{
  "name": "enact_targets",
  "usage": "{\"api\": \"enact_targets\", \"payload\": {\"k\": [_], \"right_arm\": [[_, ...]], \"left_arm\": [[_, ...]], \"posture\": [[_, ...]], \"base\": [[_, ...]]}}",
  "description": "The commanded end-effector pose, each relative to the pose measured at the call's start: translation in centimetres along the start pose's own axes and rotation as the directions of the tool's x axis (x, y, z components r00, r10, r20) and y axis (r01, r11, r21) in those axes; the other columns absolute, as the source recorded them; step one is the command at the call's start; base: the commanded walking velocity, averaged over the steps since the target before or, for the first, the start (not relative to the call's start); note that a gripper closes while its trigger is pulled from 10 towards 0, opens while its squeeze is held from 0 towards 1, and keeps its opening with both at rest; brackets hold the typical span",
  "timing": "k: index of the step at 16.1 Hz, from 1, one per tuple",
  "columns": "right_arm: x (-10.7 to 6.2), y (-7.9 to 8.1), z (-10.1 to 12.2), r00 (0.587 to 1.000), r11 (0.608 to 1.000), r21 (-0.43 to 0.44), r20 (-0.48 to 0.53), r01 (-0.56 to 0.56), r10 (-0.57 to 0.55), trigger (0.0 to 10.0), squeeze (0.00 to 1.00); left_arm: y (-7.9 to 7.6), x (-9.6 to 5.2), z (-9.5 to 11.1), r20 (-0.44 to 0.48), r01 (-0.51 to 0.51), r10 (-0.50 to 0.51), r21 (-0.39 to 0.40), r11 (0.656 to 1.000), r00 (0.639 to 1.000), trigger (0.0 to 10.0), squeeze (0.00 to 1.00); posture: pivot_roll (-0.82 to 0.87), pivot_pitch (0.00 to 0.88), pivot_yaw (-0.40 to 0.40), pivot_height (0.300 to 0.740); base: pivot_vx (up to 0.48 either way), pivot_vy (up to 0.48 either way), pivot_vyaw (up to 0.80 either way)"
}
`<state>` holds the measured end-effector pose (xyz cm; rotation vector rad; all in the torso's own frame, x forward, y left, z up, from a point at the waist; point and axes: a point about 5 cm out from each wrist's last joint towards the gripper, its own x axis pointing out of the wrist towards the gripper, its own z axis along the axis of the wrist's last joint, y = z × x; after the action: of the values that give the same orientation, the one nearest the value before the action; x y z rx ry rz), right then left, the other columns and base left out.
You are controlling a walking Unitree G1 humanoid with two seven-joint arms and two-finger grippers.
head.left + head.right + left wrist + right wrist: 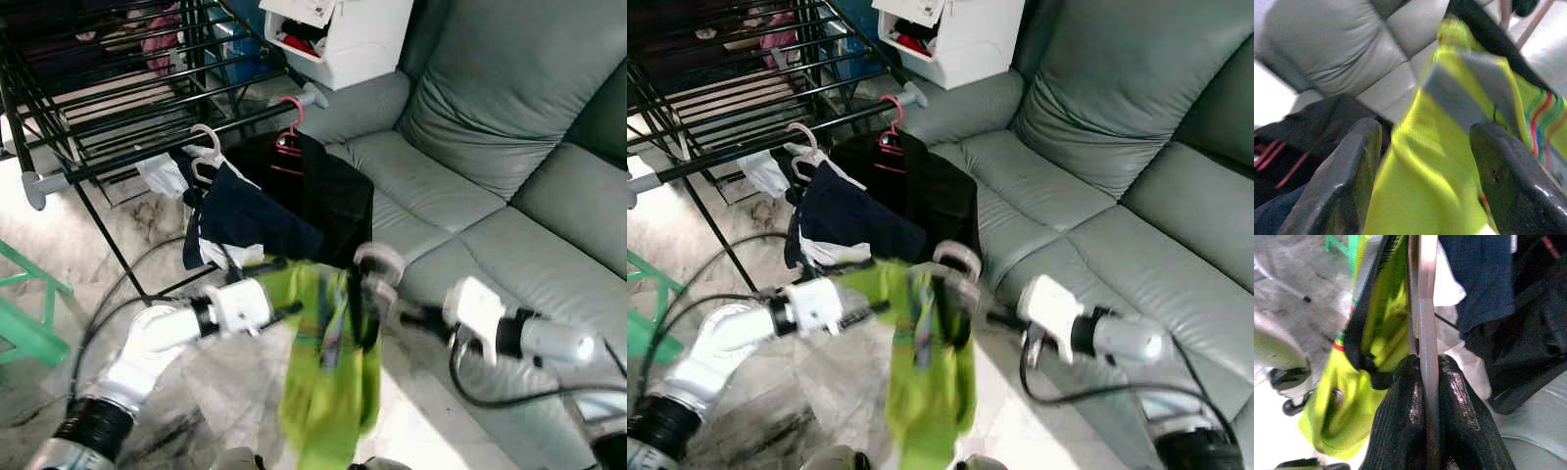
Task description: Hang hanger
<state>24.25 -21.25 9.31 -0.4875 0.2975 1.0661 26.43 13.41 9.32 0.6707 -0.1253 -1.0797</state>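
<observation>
We see the right gripper [1426, 396] pinching the pale hanger [1425, 303], whose lime-green garment [328, 372] dangles low before the grey sofa [490, 117]. The left gripper [1420, 161] straddles the cloth, fingers spread. Between us and the black drying rack [118, 88] hang dark clothes [284, 201].

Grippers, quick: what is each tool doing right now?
Left gripper: open, its fingers either side of the lime-green garment.
Right gripper: shut on the pale hanger that carries the garment.
</observation>
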Motion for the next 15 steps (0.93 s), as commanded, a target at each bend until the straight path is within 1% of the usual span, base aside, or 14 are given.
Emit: {"api": "enact_targets", "payload": {"k": [1, 3, 5, 6, 7, 9, 10, 11, 15], "right_arm": [[-0.3, -0.1, 1.2, 0.999, 0.997, -0.077, 0.031, -0.026, 0.029, 10.0, 0.0], [-0.3, 0.3, 1.0, 0.999, 0.994, -0.103, 0.018, -0.045, 0.047, 10.0, 0.0], [-0.2, 0.2, 1.0, 0.999, 0.99, -0.14, 0.02, -0.033, 0.036, 10.0, 0.0], [0.1, -0.1, 1.3, 0.999, 0.985, -0.169, 0.031, -0.019, 0.024, 10.0, 0.0], [0.4, -0.3, 1.8, 0.999, 0.98, -0.199, 0.045, -0.005, 0.014, 10.0, 0.0], [0.8, -0.6, 2.2, 0.999, 0.965, -0.261, 0.048, 0.004, 0.009, 10.0, 0.0], [0.8, -0.7, 2.3, 0.999, 0.962, -0.272, 0.048, 0.004, 0.01, 10.0, 0.0], [1.2, -0.8, 2.5, 0.999, 0.949, -0.315, 0.047, 0.002, 0.014, 10.0, 0.0], [1.9, -0.9, 2.9, 0.998, 0.925, -0.381, 0.059, -0.006, 0.031, 10.0, 0.0]], "left_arm": [[-0.3, 0.0, 0.1, 0.009, 0.034, -0.034, 0.015, 0.999, 0.999, 10.0, 1.0], [0.0, 0.1, 0.1, 0.013, 0.041, -0.041, 0.021, 0.999, 0.999, 10.0, 1.0], [0.3, 0.2, 0.1, 0.009, 0.048, -0.049, 0.022, 0.999, 0.999, 10.0, 1.0], [0.0, 0.3, -0.1, -0.002, 0.1, -0.1, 0.006, 0.995, 0.995, 10.0, 0.0], [-0.4, 0.4, -0.4, -0.02, 0.155, -0.156, -0.011, 0.988, 0.988, 0.0, 0.0], [-0.6, 0.4, -0.9, -0.049, 0.21, -0.211, -0.029, 0.977, 0.976, 0.0, 0.0], [-0.6, 0.3, -1.0, -0.055, 0.219, -0.22, -0.03, 0.975, 0.974, 0.0, 0.0], [-0.3, 0.3, -1.5, -0.086, 0.243, -0.244, -0.03, 0.97, 0.966, 0.0, 0.0], [0.6, 0.5, -2.2, -0.142, 0.255, -0.257, -0.037, 0.966, 0.956, 0.0, 0.0]], "posture": [[-0.06, 0.009, 0.024, 0.74], [-0.06, 0.01, 0.026, 0.74], [-0.06, 0.01, 0.027, 0.74], [-0.06, 0.011, 0.027, 0.74], [-0.06, 0.009, 0.026, 0.74], [-0.06, 0.008, 0.026, 0.74], [-0.06, 0.008, 0.026, 0.74], [-0.06, 0.009, 0.023, 0.74], [-0.06, 0.009, 0.012, 0.74]], "base": [[0.0, 0.0, 0.0], [0.0, 0.0, 0.0], [0.0, 0.0, 0.0], [0.0, 0.0, 0.0], [0.0, 0.0, 0.0], [0.0, 0.0, 0.0], [0.0, 0.0, 0.0], [0.0, 0.0, 0.0], [0.0, 0.0, 0.0]]}}
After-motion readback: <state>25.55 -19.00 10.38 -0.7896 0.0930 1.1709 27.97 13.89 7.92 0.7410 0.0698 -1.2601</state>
